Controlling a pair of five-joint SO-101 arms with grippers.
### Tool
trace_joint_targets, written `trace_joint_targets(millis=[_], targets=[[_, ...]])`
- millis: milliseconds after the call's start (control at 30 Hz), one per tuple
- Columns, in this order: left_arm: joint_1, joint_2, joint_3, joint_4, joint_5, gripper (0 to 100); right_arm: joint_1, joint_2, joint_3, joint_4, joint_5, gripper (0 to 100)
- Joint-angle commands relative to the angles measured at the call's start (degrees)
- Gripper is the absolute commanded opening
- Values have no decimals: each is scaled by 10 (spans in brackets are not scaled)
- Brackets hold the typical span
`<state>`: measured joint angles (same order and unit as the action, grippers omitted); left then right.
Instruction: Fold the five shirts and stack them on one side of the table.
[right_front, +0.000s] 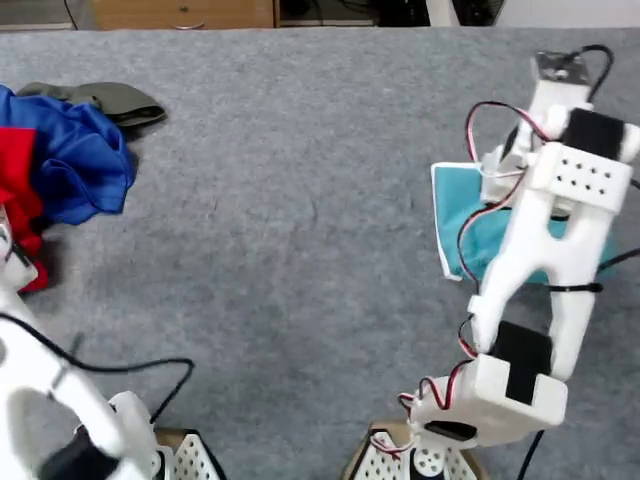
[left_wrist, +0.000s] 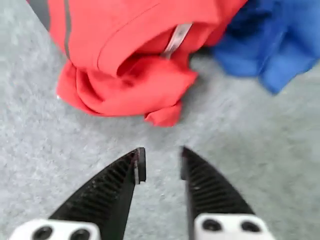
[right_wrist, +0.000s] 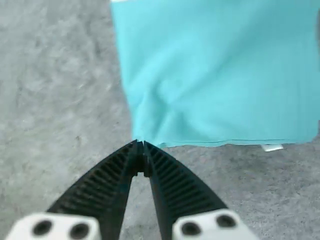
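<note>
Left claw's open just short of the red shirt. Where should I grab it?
Probably the bunched lobe of the red shirt jutting toward the open left claw: come straight ahead, low over the table, from the claw's own side. That lobe stands proud and is nearest.

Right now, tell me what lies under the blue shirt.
An olive shirt pokes out from under the blue shirt's far edge; how far it runs beneath, or anything else, is covered.
</note>
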<state>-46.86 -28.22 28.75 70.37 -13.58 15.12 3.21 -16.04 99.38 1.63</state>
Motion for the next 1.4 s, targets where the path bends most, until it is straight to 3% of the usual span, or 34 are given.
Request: trace_joint_targets(millis=[0, 100, 200, 267, 333, 467, 600, 833, 967, 1100, 1200, 1267, 1367], targets=[[-50, 97, -61, -23, -16, 164, -29, -29, -24, 8, 2, 5], [-69, 194, -83, -84, -19, 161, -44, -29, -25, 7, 2, 5], [-61, 311, -62, -220, -17, 159, -59, -26, -25, 7, 2, 5], [-55, 382, -54, -302, -11, 123, -70, -28, -25, 6, 2, 5], [-47, 421, -73, -325, -7, 59, -75, -30, -25, 6, 2, 5], [-35, 411, -129, -257, -6, 21, -77, -30, -25, 10, 2, 4], [-17, 364, -175, -129, -4, 19, -74, -31, -28, 24, 2, 4], [40, 144, -149, 0, 6, 19, -74, -70, -24, 27, -14, 4], [177, -60, -74, 97, 7, 19, -74, -102, -24, 27, -11, 4], [440, -281, -13, 153, 4, 19, -74, -112, -22, 27, -10, 4], [615, -386, 33, 150, 8, 19, -77, -116, 5, 27, 13, 4], [657, -396, 52, 155, 22, 19, -78, -116, 28, 27, 22, 4], [658, -380, 55, 181, 37, 21, -78, -116, 57, 25, 48, 5]])
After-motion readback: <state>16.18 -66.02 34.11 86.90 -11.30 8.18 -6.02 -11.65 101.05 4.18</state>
